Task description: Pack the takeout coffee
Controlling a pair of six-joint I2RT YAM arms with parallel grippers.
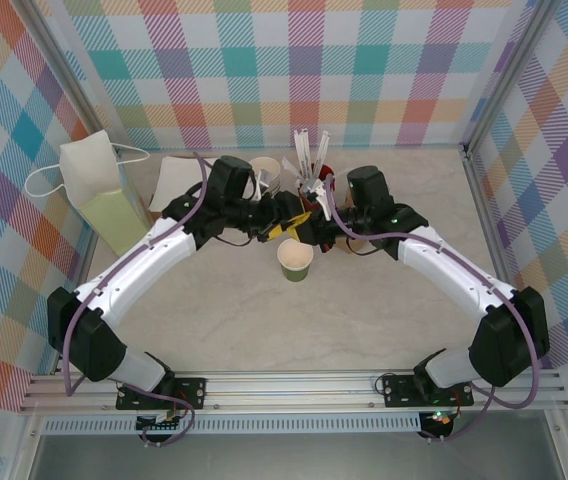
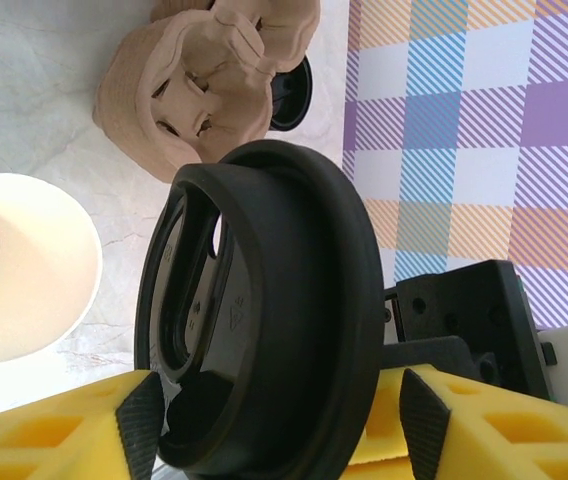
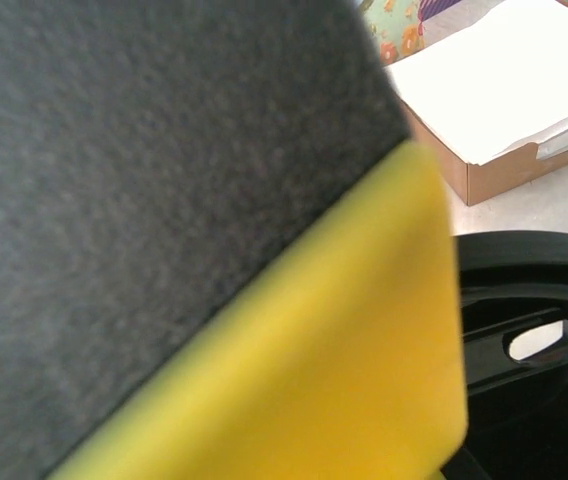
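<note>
Left wrist: black lid [image 2: 304, 300] embossing unreadable, between jaws.

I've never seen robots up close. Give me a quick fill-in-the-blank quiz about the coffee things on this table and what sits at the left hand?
1. The round lid between the left hand's fingers is coloured ___.
2. The paper cup standing on the table has an outer wall coloured ___.
3. That cup's mouth is open: no ___ covers it.
4. Seen from above, the paper bag stands on the table's ___ side.

Missing words: black; green; lid; left.
</note>
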